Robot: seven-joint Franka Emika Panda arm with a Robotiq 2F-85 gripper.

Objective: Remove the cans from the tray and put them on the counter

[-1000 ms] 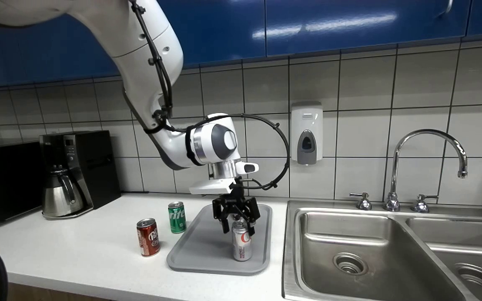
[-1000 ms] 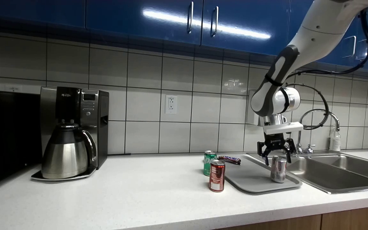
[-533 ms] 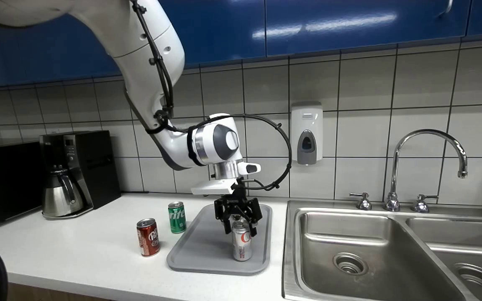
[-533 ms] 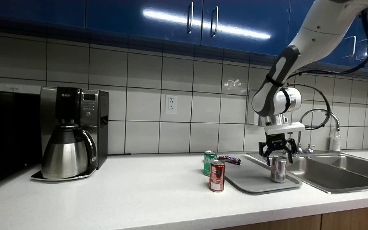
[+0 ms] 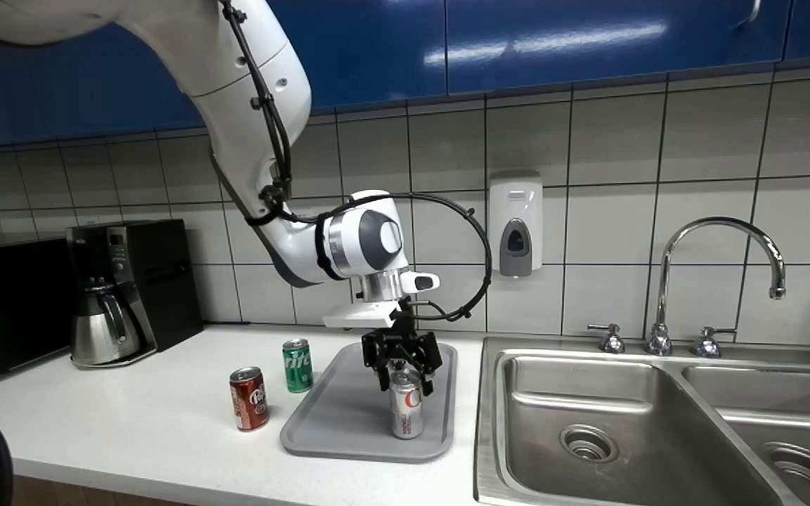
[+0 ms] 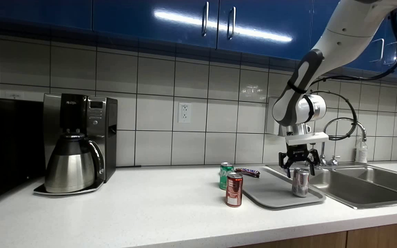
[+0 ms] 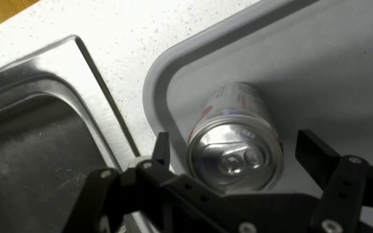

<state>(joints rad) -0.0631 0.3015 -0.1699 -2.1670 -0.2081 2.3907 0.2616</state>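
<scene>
The silver-white cylindrical metal can (image 5: 406, 407) is probably slippery, so the widely spread, black two-fingered claw (image 7: 233, 145) should clasp its middle.

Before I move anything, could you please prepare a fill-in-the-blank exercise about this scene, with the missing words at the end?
The silver-white can is not lying down; it stands ____.
The red can and the green can stand on the white counter; the number of cans on the grey tray is ____.
The gripper is not shut; it is ____.
The cupboard doors above are coloured ____.
Missing words: upright; one; open; blue.
</scene>
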